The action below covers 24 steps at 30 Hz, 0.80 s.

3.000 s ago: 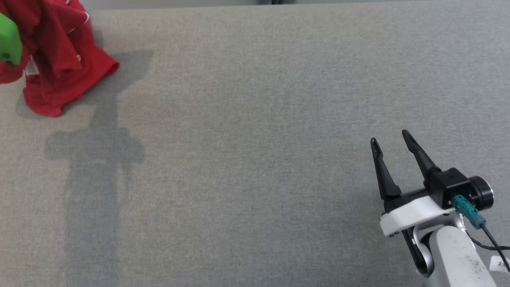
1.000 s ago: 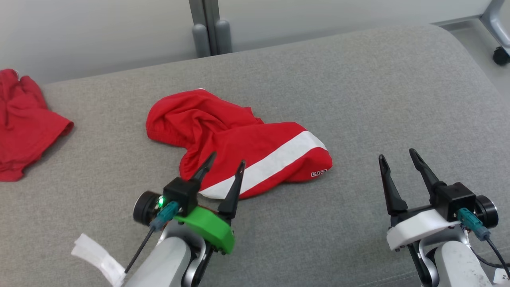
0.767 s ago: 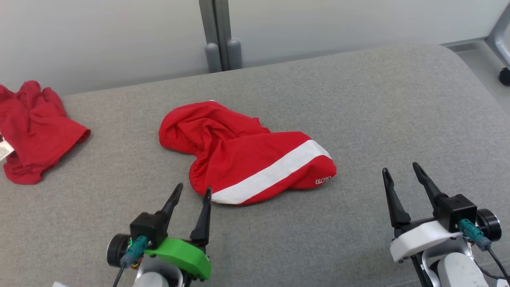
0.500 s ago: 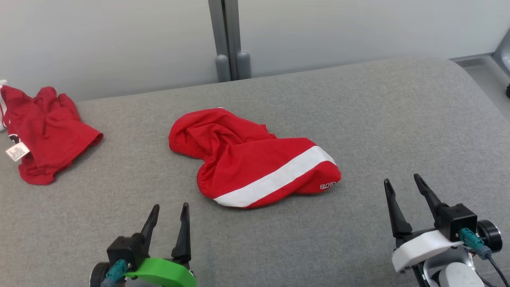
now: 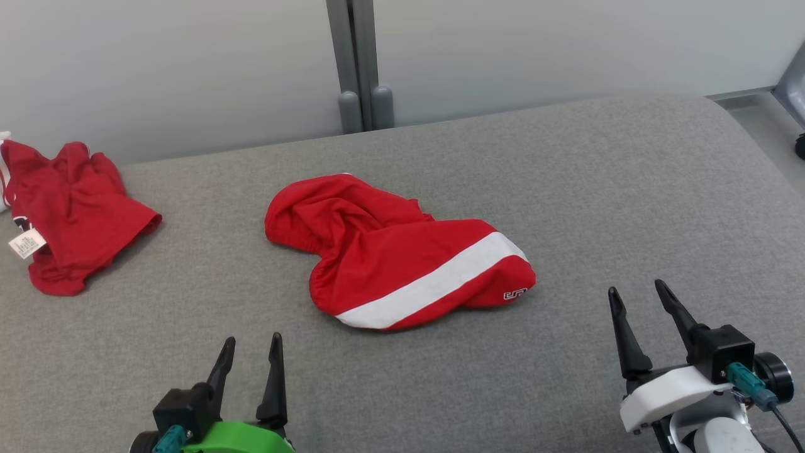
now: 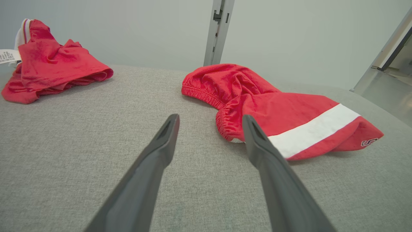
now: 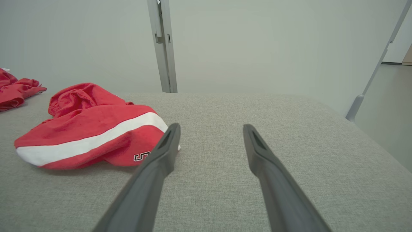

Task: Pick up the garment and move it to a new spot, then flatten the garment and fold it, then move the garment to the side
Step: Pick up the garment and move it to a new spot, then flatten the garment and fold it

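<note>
A crumpled red garment [image 5: 402, 264] with a white stripe and a small logo lies in the middle of the grey padded surface [image 5: 597, 189]. It also shows in the left wrist view as the garment [image 6: 276, 109] and in the right wrist view as the garment [image 7: 87, 129]. My left gripper [image 5: 253, 338] stands open near the front edge, short of the garment's elastic edge and a little to its left, with nothing in the left gripper [image 6: 210, 117]. My right gripper [image 5: 636, 287] is open and empty to the garment's right; the logo corner lies just left of the right gripper [image 7: 211, 126].
A second red garment [image 5: 75, 214] with a white label lies bunched at the far left, also seen as a red heap [image 6: 54, 67]. A grey post [image 5: 358, 63] and a pale wall stand behind the surface. The surface's rounded right edge drops to the floor.
My left gripper has drawn back from the striped garment's near edge toward the lower left, now open. The camera has shifted, so the whole picture moved. The right gripper has shifted and risen a little.
</note>
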### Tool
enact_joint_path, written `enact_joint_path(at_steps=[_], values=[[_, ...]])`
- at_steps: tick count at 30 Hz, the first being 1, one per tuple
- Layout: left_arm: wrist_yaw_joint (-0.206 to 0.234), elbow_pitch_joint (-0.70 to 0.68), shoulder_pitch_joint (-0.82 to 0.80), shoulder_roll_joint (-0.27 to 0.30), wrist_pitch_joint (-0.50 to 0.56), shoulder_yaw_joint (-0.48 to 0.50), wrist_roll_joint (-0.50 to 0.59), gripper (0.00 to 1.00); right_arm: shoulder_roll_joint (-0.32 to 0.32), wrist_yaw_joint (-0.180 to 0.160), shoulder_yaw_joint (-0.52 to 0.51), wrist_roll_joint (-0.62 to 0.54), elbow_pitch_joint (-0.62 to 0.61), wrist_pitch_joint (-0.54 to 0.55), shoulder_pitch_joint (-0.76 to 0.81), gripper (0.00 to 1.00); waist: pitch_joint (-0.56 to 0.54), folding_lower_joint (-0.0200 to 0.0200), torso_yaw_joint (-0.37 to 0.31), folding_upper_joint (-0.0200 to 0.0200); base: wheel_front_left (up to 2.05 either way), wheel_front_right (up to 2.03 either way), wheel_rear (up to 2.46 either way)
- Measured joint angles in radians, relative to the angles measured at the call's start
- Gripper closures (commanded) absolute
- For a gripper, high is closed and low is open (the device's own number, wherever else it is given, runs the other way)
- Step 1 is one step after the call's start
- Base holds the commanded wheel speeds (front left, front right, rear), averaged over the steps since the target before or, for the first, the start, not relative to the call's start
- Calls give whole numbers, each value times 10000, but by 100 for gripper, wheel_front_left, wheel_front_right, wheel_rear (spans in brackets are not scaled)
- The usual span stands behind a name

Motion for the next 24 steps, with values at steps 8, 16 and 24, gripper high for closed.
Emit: enact_joint_path(at_steps=[8,16,24], values=[[-31,71,104,-19,0,17,-98,0,0,0,13,40,4,-2,-24,0,1,0,29,0,0,0,0],[63,46,104,-21,0,100,-224,0,0,0,29,40,33,-2,-52,0,42,0,67,0,0,0,0],[107,44,105,-23,0,140,-255,0,0,0,44,40,54,-2,-63,0,55,0,132,0,0,0,0]])
